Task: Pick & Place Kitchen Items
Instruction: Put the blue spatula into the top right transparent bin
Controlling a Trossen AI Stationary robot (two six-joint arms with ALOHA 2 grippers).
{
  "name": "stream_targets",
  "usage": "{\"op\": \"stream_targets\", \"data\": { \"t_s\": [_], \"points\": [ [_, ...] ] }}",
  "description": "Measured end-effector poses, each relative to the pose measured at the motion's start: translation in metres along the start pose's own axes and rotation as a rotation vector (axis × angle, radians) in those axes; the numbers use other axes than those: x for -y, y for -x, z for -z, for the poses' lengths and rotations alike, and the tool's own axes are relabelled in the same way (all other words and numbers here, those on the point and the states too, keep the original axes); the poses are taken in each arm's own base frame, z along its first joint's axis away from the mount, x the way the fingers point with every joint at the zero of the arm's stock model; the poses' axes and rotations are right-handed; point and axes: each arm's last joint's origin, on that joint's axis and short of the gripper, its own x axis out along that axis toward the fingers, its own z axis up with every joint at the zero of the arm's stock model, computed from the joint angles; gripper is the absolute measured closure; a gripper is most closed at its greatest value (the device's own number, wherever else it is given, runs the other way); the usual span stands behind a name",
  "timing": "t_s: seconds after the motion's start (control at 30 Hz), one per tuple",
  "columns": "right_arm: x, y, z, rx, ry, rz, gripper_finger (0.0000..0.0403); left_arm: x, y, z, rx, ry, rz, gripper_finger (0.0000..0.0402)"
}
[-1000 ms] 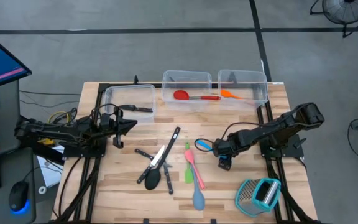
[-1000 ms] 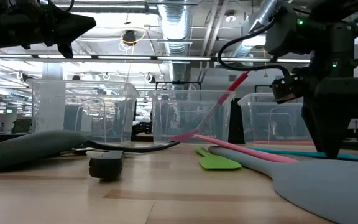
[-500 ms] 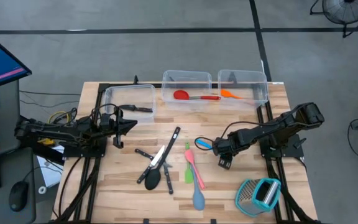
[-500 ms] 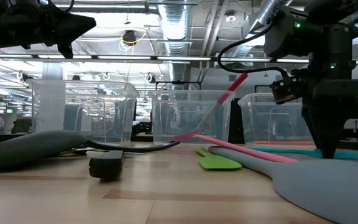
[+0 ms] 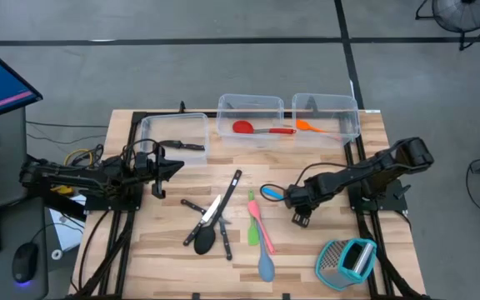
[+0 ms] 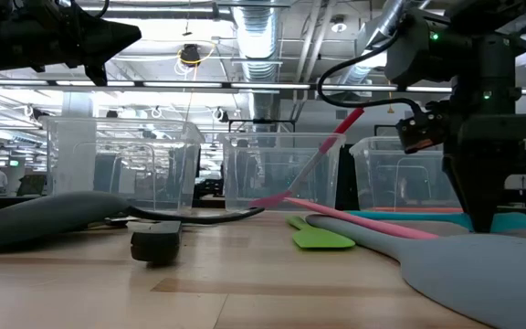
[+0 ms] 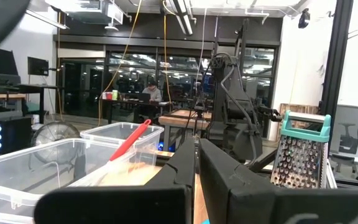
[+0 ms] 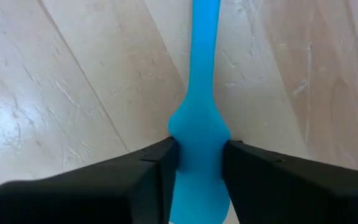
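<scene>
A blue spatula (image 5: 270, 194) lies flat on the wooden table (image 5: 165, 242), right of centre. My right gripper (image 5: 295, 203) points down over it and is shut on it. A pink spatula (image 5: 257, 220), a green one (image 5: 252, 232), a grey-blue one (image 5: 266, 265), steel knives (image 5: 215, 208) and a black spoon (image 5: 205, 241) lie at the table's middle. My left gripper (image 5: 178, 167) is shut, held level above the table's left side, with nothing in it. My right gripper pinches the blue spatula between its two fingers (image 8: 160, 165), where the thin shaft widens (image 8: 199, 127). The fingers come from above, pointing down, and lie across the spatula. The spatula rests flat on the table, its thin shaft (image 8: 204, 56) running away from the fingers.
Three clear bins stand along the far edge. The left one (image 5: 173, 133) holds a knife, the middle one (image 5: 250, 117) a red spoon (image 5: 261, 128), the right one (image 5: 327, 115) an orange spatula (image 5: 308, 127). A teal-framed grater (image 5: 348, 260) lies at the near right corner.
My right gripper has closed its fingers on the blue spatula while staying low over it. The spatula still lies on the table.
</scene>
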Motion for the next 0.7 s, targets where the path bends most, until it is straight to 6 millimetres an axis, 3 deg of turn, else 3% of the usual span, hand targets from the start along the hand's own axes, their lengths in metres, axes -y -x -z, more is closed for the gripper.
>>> {"op": "stream_targets", "data": {
  "t_s": [0.23,0.4,0.53,0.7],
  "points": [
    [-0.005,0.021,-0.013,0.026,0.058,0.033,0.0341,0.000,0.000,0.000,0.000,0.000,0.000,0.0400],
    [-0.003,0.036,-0.021,0.058,0.072,0.021,0.0343,0.000,0.000,0.000,0.000,0.000,0.000,0.0400],
    [0.001,0.064,-0.026,0.148,0.080,0.009,0.0343,0.000,0.000,0.000,0.000,0.000,0.000,0.0400],
    [0.019,0.118,-0.025,0.321,0.043,0.041,0.0343,0.000,0.000,0.000,0.001,-0.007,0.000,0.0400]
  ]
}}
